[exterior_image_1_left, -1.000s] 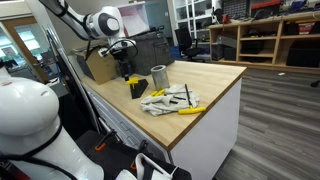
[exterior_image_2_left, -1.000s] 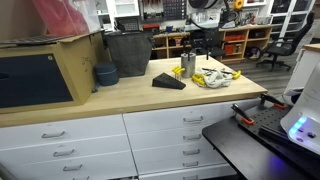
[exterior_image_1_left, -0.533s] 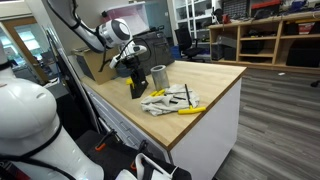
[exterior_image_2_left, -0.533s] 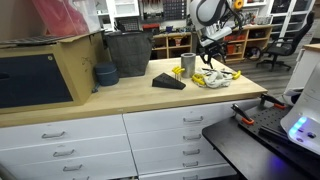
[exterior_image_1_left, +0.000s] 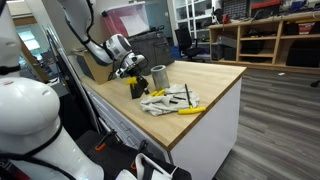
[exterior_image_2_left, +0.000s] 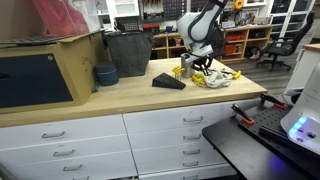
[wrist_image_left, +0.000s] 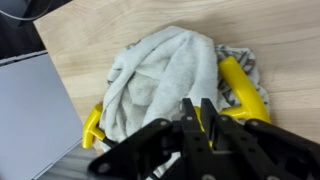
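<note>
My gripper (wrist_image_left: 198, 103) hangs over a crumpled white cloth (wrist_image_left: 165, 70), its two black fingers drawn almost together with only a thin slit between them. Nothing shows as gripped. Yellow tool handles (wrist_image_left: 245, 90) stick out from under the cloth. In both exterior views the gripper (exterior_image_1_left: 135, 70) (exterior_image_2_left: 197, 68) is low over the wooden counter. It sits beside a metal cup (exterior_image_1_left: 158, 77), between a black wedge (exterior_image_1_left: 138, 88) (exterior_image_2_left: 168, 81) and the cloth pile (exterior_image_1_left: 165, 100) (exterior_image_2_left: 215, 77). The arm hides the cup in an exterior view.
A cardboard box (exterior_image_1_left: 98, 65) stands behind the arm. In an exterior view, a black bin (exterior_image_2_left: 128, 52), stacked blue bowls (exterior_image_2_left: 105, 74) and a large box (exterior_image_2_left: 45, 70) are on the counter (exterior_image_2_left: 120, 100). A yellow-handled tool (exterior_image_1_left: 188, 110) lies near the counter edge.
The arm has swung down from above the counter to just over the cloth pile beside the cup. The fingers have come together from wide open.
</note>
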